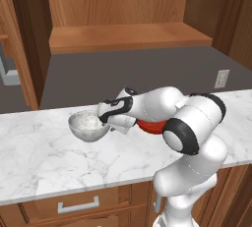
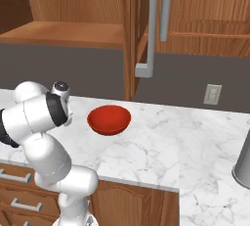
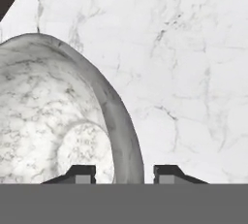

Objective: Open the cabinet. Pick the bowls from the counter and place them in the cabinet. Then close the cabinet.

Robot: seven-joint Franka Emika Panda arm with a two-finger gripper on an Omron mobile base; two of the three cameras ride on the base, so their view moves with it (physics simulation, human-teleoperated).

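Left base view: arm bent low over the counter (image 1: 44, 157), forearm lying nearly level and reaching leftward. Gripper (image 1: 101, 118) set at the near right rim of the marble bowl (image 1: 87, 127); bowl resting on the slab, at the gripper's left. Red bowl (image 1: 150, 127) just behind the forearm, to the gripper's right, mostly hidden by the wrist and elbow. Above and beyond the gripper, the cabinet (image 1: 128, 35) standing open, its bare wooden shelf showing. Open left door edge-on at far left, a grey bar handle (image 1: 9, 73) on it. Wall outlet (image 1: 222, 78) on the grey backsplash, well to the gripper's right. Drawer with a short handle (image 1: 78, 205) under the counter edge, below the gripper.

Right base view: fingertips hidden behind the white arm at the left edge. Red bowl (image 2: 109, 119) in full sight on the counter (image 2: 185, 146), upright, apart from the arm. Right cabinet door (image 2: 131, 34) swung out edge-on above and behind that bowl, long grey handle (image 2: 148, 29) hanging down its front. Grey metal vessel (image 2: 243, 164) at the far right of the slab, well apart. Outlet (image 2: 212, 94) on the wall beyond.

Hand view: two dark fingertips (image 3: 81, 173) standing either side of the marble bowl (image 3: 43, 121) wall, one inside, one outside. Jaws part open, straddling the rim; actual contact with the rim not discernible. Veined counter (image 3: 193, 72) beyond, to the right.
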